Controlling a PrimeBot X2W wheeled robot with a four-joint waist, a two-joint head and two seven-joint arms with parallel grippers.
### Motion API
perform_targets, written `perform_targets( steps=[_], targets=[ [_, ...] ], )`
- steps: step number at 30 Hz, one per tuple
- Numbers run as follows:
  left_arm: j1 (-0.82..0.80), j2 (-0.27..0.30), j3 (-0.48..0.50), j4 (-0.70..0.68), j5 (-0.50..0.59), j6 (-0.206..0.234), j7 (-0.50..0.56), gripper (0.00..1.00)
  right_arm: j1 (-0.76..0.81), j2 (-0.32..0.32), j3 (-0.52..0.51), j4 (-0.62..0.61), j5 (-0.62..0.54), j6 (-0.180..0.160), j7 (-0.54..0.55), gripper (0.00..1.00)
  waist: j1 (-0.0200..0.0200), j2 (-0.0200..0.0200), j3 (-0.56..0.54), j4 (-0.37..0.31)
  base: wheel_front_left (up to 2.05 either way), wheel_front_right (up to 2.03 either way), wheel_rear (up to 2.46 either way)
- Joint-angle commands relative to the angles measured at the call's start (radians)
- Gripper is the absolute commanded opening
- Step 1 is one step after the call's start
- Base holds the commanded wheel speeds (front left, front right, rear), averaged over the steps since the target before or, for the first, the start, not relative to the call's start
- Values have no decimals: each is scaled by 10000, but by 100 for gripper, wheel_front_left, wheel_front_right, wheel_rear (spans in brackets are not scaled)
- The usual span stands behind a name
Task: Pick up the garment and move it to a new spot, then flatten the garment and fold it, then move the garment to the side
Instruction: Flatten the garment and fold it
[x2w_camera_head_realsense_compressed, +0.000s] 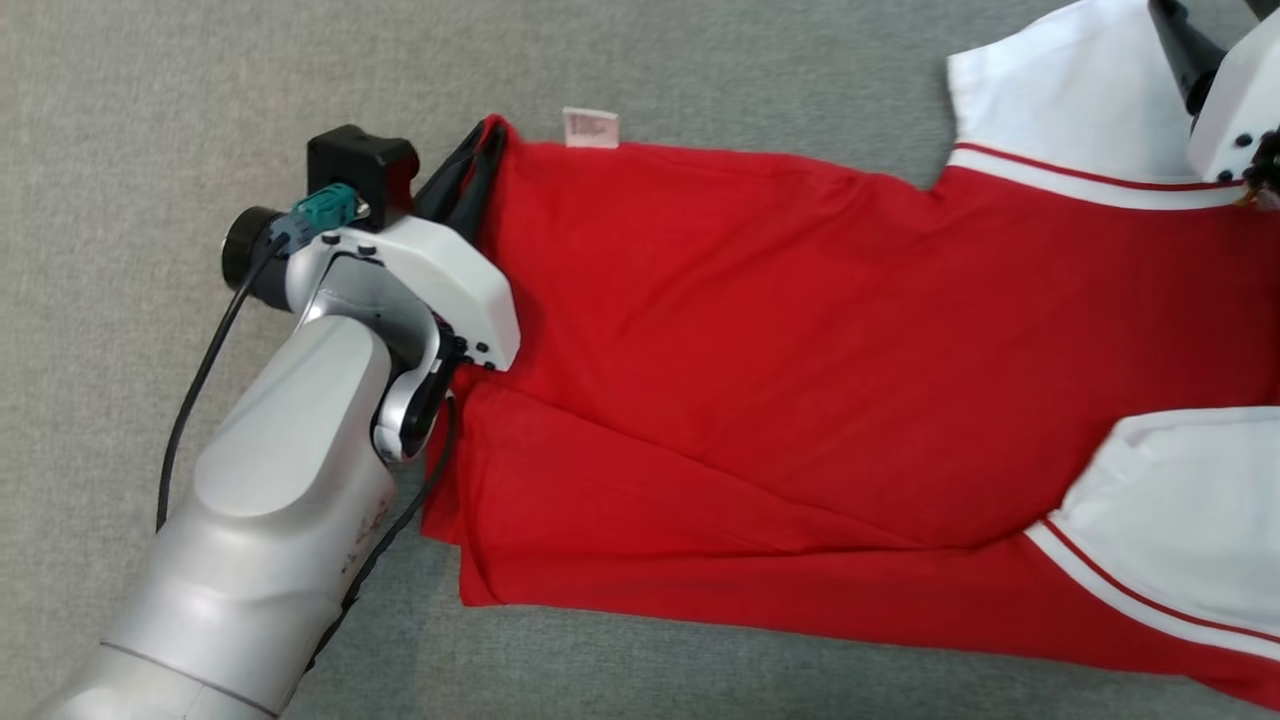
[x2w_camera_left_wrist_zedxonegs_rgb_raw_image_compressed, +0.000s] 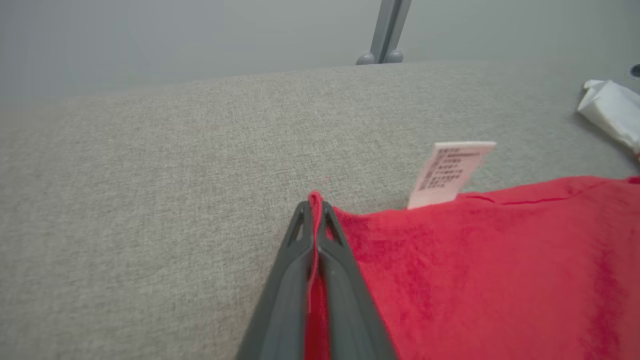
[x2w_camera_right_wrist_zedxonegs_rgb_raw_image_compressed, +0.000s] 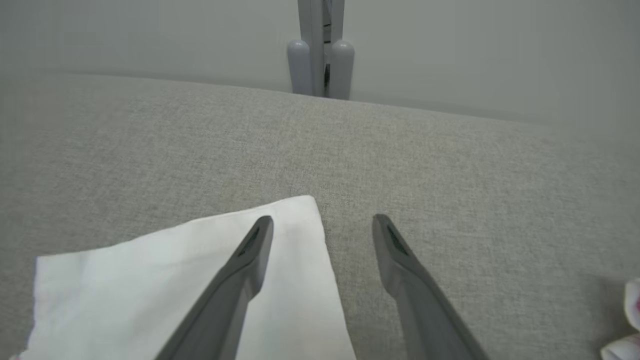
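Observation:
A red garment (x2w_camera_head_realsense_compressed: 800, 350) with white sleeves lies spread on the grey fabric surface (x2w_camera_head_realsense_compressed: 150, 100). My left gripper (x2w_camera_head_realsense_compressed: 490, 135) is at its far left corner. In the left wrist view the left gripper (x2w_camera_left_wrist_zedxonegs_rgb_raw_image_compressed: 315, 205) is shut on the garment's red edge (x2w_camera_left_wrist_zedxonegs_rgb_raw_image_compressed: 475, 275), which runs pinched between the two fingers. A white care label (x2w_camera_left_wrist_zedxonegs_rgb_raw_image_compressed: 452, 172) sticks up beside it. My right gripper (x2w_camera_right_wrist_zedxonegs_rgb_raw_image_compressed: 322, 225) stands open above the corner of a white sleeve (x2w_camera_right_wrist_zedxonegs_rgb_raw_image_compressed: 150, 285), one finger over the cloth and one over bare surface. In the head view the right gripper (x2w_camera_head_realsense_compressed: 1185, 55) shows at the top right.
A grey post (x2w_camera_right_wrist_zedxonegs_rgb_raw_image_compressed: 320, 50) stands beyond the surface's far edge, against a plain wall. Bare grey surface lies left of the garment and beyond it. The second white sleeve (x2w_camera_head_realsense_compressed: 1180, 520) lies at the lower right. Something small, white and pink (x2w_camera_right_wrist_zedxonegs_rgb_raw_image_compressed: 627, 320) sits at the right wrist view's corner.

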Motion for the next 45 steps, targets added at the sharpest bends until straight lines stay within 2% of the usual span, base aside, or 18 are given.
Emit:
perform_targets(
  steps=[1, 8, 9, 10, 11, 12, 13, 14, 23, 30, 38, 45],
  targets=[
    [-213, -25, -15, -7, 14, 28, -109, 0, -267, -12, 12, 398, -64, 1, 100, 100, 0, 0, 332, 341, 0, 0, 0],
    [-292, -227, -95, 221, -54, -39, -355, 0, -990, 172, 289, 1747, -236, 1, 277, 100, 0, 0, 468, 525, 0, 0, 0],
    [-297, -242, -102, 254, -57, -49, -382, 0, -1061, 189, 386, 1852, -236, 1, 271, 97, 0, 0, 473, 531, 0, 0, 0],
    [-305, -251, -103, 291, -74, -62, -400, 0, -1127, 196, 479, 1960, -240, 1, 226, 56, 0, 0, 475, 532, 0, 0, 0],
    [-305, -259, -101, 331, -92, -72, -425, 0, -1162, 215, 554, 2061, -231, 1, 197, 41, 0, 0, 468, 527, 0, 0, 0],
    [-306, -264, -102, 375, -107, -85, -452, 0, -1194, 230, 620, 2153, -188, 1, 159, 32, 0, 0, 455, 518, 0, 0, 0],
    [-304, -265, -106, 416, -129, -101, -468, 0, -1221, 239, 683, 2228, -145, -1, 149, 12, 0, 0, 437, 504, 0, 0, 0],
    [-298, -258, -110, 457, -140, -96, -479, 0, -1238, 236, 771, 2304, -116, -1, 82, 0, 0, 0, 416, 487, 0, 0, 0],
    [-163, -97, -42, 712, -243, -129, -622, 0, -1252, 267, 1368, 2480, 310, -1, -638, 0, 0, 0, 27, 175, 0, 0, 0],
    [216, 97, 91, 832, -484, -162, -679, 0, -761, -5, 2072, 1926, 1163, -1, -1363, 0, 0, 0, -783, -277, 0, 0, 0],
    [1220, 469, 190, 461, -807, -183, -847, 0, 1073, -933, 2915, 33, 2763, -1, -2164, 0, 0, 0, -2089, -885, 0, 0, 0],
    [2602, 914, 314, -854, -1096, 70, -809, 0, 3498, -1589, 2562, -1977, 3902, -1, -2891, 0, 0, 0, -2860, -1158, 0, 0, 0]
  ],
)
